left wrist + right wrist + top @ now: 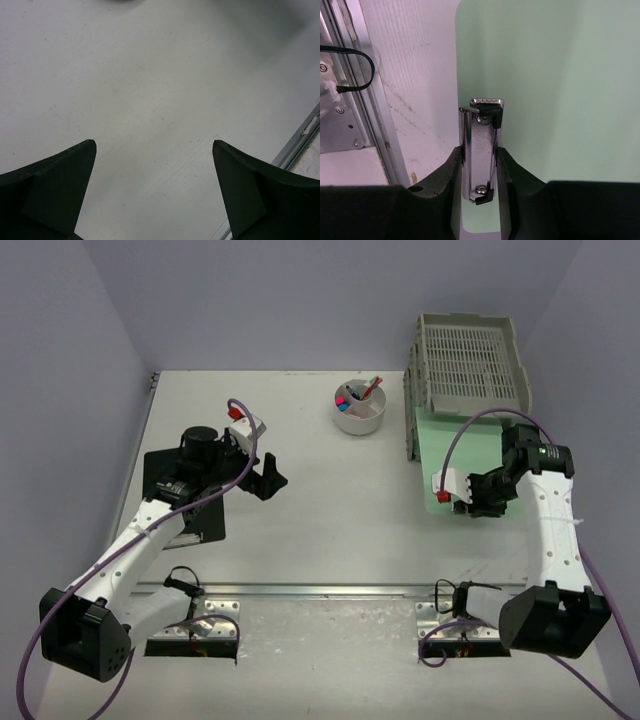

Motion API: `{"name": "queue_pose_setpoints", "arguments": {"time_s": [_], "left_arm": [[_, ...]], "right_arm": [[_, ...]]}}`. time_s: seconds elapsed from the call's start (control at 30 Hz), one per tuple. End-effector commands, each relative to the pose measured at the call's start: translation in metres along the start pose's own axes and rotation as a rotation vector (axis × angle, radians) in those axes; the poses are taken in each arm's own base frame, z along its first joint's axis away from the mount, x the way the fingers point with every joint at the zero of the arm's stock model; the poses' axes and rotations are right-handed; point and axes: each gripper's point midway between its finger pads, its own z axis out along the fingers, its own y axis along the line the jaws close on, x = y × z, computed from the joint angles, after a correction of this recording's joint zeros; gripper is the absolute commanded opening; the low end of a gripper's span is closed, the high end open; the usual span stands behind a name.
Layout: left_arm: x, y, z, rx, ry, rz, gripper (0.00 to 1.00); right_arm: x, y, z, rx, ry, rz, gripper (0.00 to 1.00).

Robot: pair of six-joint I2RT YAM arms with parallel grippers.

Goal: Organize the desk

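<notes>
The white desk (320,525) lies between pale lilac walls. A pale green clipboard (455,440) is held up off the desk at the right, its far end under the top grey tray. My right gripper (462,502) is shut on the clipboard's chrome clip (482,145) at its near end; in the right wrist view the gripper (479,152) has both jaws pressed against the clip's sides, with the green board (560,85) beyond. My left gripper (266,478) is open and empty over bare desk at centre left; in the left wrist view it (154,145) shows only white tabletop (150,75) between its jaws.
Grey stacked slotted trays (468,365) stand at the back right. A white round holder (360,408) with pens sits at the back centre. A flat black pad (165,468) lies at the left, partly under my left arm. A metal rail (320,590) runs along the front edge.
</notes>
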Motion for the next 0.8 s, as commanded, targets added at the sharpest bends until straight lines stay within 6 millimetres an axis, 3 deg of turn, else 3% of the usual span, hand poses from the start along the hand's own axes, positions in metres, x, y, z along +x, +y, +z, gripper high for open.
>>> {"name": "queue_pose_setpoints", "arguments": {"time_s": [0.0,0.33,0.77], "left_arm": [[-0.027,-0.001,-0.005,0.005,-0.068,0.042,1.00],[-0.030,-0.002,-0.005,0.008,-0.070,0.045,1.00],[-0.030,0.001,-0.003,0.002,-0.060,0.053,1.00]], "right_arm": [[-0.002,-0.009,-0.016,0.074,0.002,-0.021,0.00],[0.003,-0.002,-0.012,0.071,-0.001,0.004,0.00],[0.019,-0.030,0.003,0.030,0.012,-0.023,0.00]]}}
